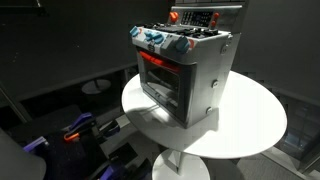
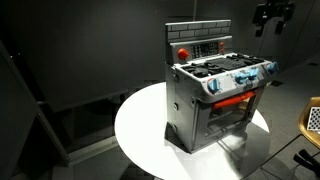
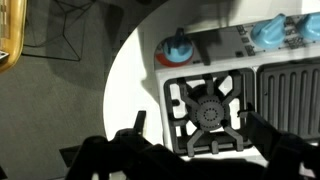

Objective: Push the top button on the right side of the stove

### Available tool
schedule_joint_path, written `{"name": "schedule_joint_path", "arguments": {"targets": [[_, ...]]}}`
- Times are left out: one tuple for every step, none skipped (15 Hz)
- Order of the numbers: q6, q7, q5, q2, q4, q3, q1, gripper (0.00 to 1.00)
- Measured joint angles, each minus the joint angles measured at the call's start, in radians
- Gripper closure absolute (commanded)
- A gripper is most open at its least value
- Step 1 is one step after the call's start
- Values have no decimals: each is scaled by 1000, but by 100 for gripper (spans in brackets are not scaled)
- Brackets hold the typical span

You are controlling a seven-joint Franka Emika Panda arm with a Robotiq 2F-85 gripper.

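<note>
The stove (image 1: 190,75) is a small silver-grey toy oven on a round white table (image 1: 250,125). It has blue-and-red knobs (image 1: 160,42), a dark glass door with a red handle, and an upright red-and-dark button panel (image 1: 195,17) at its back. It also shows in an exterior view (image 2: 215,95), with a red button (image 2: 182,53) on the panel. My gripper (image 2: 272,18) hangs in the air above and beside the stove, apart from it. In the wrist view my gripper (image 3: 195,125) is open and empty over a black burner grate (image 3: 208,112).
The table (image 2: 140,125) stands on a single pedestal in a dark room. Purple and blue parts of my arm show beside it. A yellow-framed object (image 3: 10,35) shows at the wrist view's edge.
</note>
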Motion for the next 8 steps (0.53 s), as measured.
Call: {"name": "schedule_joint_path", "arguments": {"targets": [[-10, -16, 0, -25, -24, -1, -2, 0], [-16, -33, 0, -49, -47, -3, -3, 0], [-21, -49, 0, -71, -68, -6, -5, 0], [-24, -67, 0, -90, -87, -8, -7, 0], [-25, -83, 0, -107, -105, -11, -9, 0], [-25, -96, 0, -121, -120, -14, -12, 0], [-25, -112, 0, -134, -131, -18, -14, 0], [-25, -124, 0, -143, -141, -21, -16, 0]]}}
